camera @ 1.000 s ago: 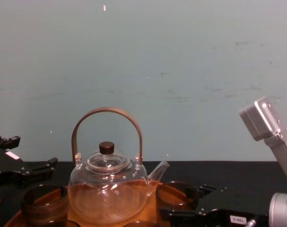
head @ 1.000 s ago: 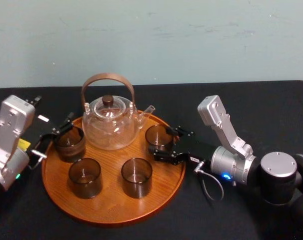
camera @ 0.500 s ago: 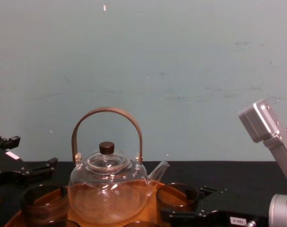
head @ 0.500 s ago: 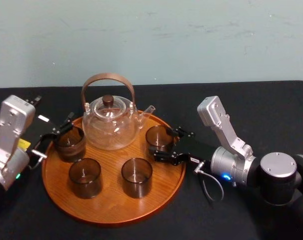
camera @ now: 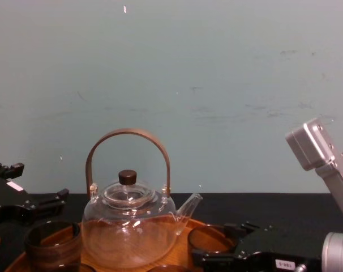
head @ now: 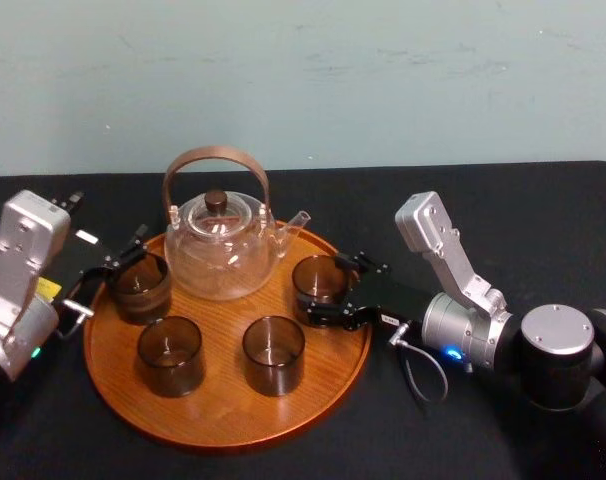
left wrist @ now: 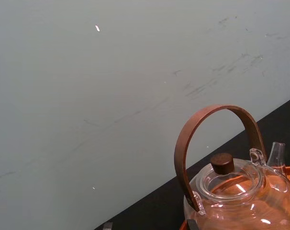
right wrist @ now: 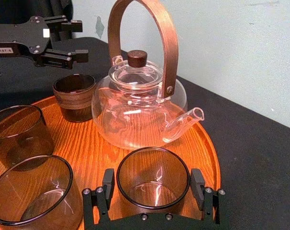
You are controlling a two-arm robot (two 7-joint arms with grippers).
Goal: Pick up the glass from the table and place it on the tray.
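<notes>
Right gripper (right wrist: 152, 178) is set around the glass (head: 316, 278), one finger standing clear on each side of the wall, so the glass is judged to be released. The glass is found upright on the tray (head: 223, 405) at about 2 o'clock, just inside the rim. Its base rests on the wood. The teapot (head: 221, 255) is seen at 12 o'clock on the tray, its spout pointed toward the released glass and near it. Three other glasses (head: 170, 352) are noted on the tray at about 10, 8 and between 4 and 5 o'clock, all apart from one another. Left gripper (head: 111, 275) is seen spread wide at the tray's 10 o'clock edge, just beside the glass there, above the dark surface (head: 503, 225). The glass is judged light, stiff, thin-walled and brittle, with a smooth, slippery wall. A hold across opposite sides, below the rim, is judged best, with only modest squeeze applied. Too much force could crack it, and too little could let it slide. The open gripper should now be backed away from the glass, and kept clear of the spout. Placement is judged nearly done.
</notes>
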